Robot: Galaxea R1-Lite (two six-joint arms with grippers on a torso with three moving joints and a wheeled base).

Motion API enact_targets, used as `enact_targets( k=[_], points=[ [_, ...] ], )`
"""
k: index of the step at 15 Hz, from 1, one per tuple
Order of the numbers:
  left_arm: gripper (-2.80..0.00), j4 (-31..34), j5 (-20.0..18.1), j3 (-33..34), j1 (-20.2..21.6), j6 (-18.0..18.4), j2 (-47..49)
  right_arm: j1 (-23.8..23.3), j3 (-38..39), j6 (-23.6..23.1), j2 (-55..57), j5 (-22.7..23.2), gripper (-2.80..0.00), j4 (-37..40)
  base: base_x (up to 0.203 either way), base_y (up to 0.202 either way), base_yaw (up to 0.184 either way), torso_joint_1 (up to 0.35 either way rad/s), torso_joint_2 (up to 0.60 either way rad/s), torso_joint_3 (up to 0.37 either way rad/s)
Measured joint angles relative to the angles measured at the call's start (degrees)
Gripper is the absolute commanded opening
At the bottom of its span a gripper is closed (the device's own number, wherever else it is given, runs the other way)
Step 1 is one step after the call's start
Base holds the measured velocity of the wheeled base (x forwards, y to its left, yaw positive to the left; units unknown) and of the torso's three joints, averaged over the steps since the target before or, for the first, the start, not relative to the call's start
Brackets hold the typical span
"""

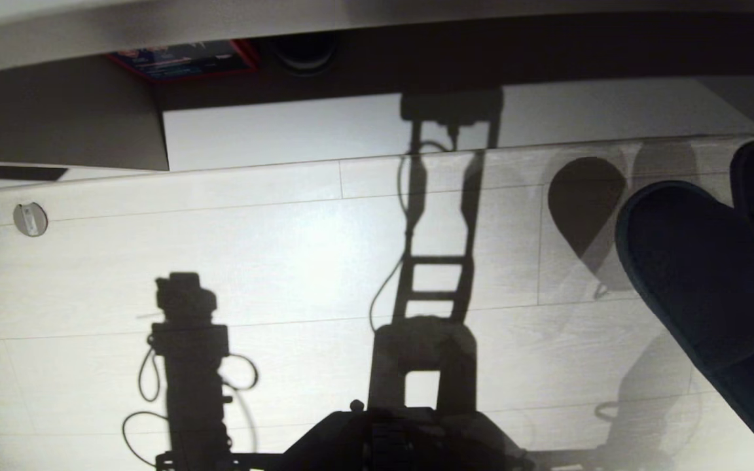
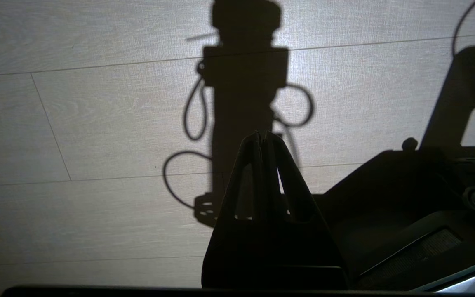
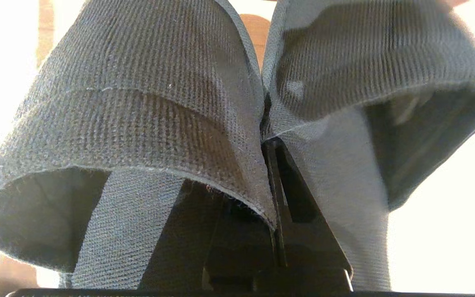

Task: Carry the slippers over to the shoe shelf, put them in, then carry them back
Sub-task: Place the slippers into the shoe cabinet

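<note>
- Slippers (image 3: 171,123): a dark navy-black pair of ribbed, woven-looking fabric, with soft uppers, open mouths and flat insoles visible inside. The two hang side by side, inner edges pressed together. In the head view they appear as two rounded dark toes (image 1: 698,281) at the right edge, raised above the floor.
- Right gripper (image 3: 272,144): its fingers are closed together, pinching the adjoining inner edges of both slippers, one slipper on each side of the black fingers.
- Left gripper (image 2: 262,138): empty, fingertips touching in a narrow point, hanging low above the floor beside the robot's dark base (image 2: 406,194).
- Floor (image 1: 285,261): pale wood-grain planks with thin seams; sharp shadows of the arm, cables and torso fall across it, and a rounded shadow of the slippers (image 1: 583,199) lies just left of them.
- Furniture (image 1: 56,131): a pale board edge and a dark recess cross the far side; a small round fitting (image 1: 30,219) sits on the floor at the left.
</note>
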Motion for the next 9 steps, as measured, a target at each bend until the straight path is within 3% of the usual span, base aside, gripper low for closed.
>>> enact_targets(
  k=[4,9],
  points=[
    [-2.80,-0.07,0.00,0.00,0.00,0.00,0.00,0.02,-3.18,-0.30,11.14,0.93,-2.80,-15.76,0.000,0.000,0.000,0.000,0.00,0.000],
    [-2.80,-0.02,-0.02,0.00,0.00,0.00,0.00,0.02,-13.04,-0.11,19.69,2.12,-2.80,-19.39,0.000,0.000,0.000,0.000,0.00,0.000]
  ],
)
